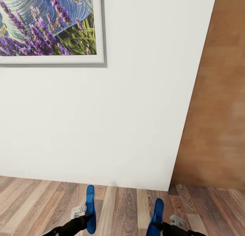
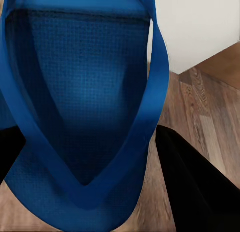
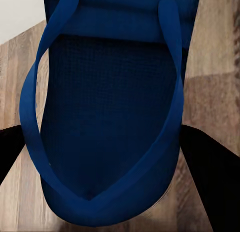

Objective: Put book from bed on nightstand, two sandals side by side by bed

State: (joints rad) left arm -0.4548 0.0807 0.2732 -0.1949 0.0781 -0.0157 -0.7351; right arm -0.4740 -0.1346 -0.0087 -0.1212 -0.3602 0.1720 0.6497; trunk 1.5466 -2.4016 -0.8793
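A white wall (image 1: 119, 110) fills most of what stands in front of the robot, and everything else is easiest placed against it. High on the wall hangs the lavender picture (image 1: 47, 25) in its pale frame. Where the wall ends on one side, a brown wooden door (image 1: 214, 103) stands just beyond its edge. Below the wall's foot runs the wood-plank floor (image 1: 126, 205).

Just short of the wall's foot the two arms hang low, each carrying a blue sandal. The left sandal (image 1: 90, 208) is held on edge, its toe pointing toward the wall, with the left tool (image 1: 83, 215) clamped on it; in the left wrist view the sandal (image 2: 85, 106) sits between two dark fingers (image 2: 195, 187), strap facing the camera. The right sandal (image 1: 156, 217) is likewise gripped on edge by the right tool (image 1: 163, 225), and the right wrist view shows that sandal (image 3: 110, 117) pinched between the dark fingers (image 3: 215, 182).

The bed, the book and the nightstand are not before me here, so the sandals have yet to reach their place.

The risk I'd watch: the robot faces the wall closely, so a turn of the base could swing a sandal toe into the wall or door and knock it from its thin edge grip. Both soles are flexible, so either could also slip or twist on the drive to the bed.
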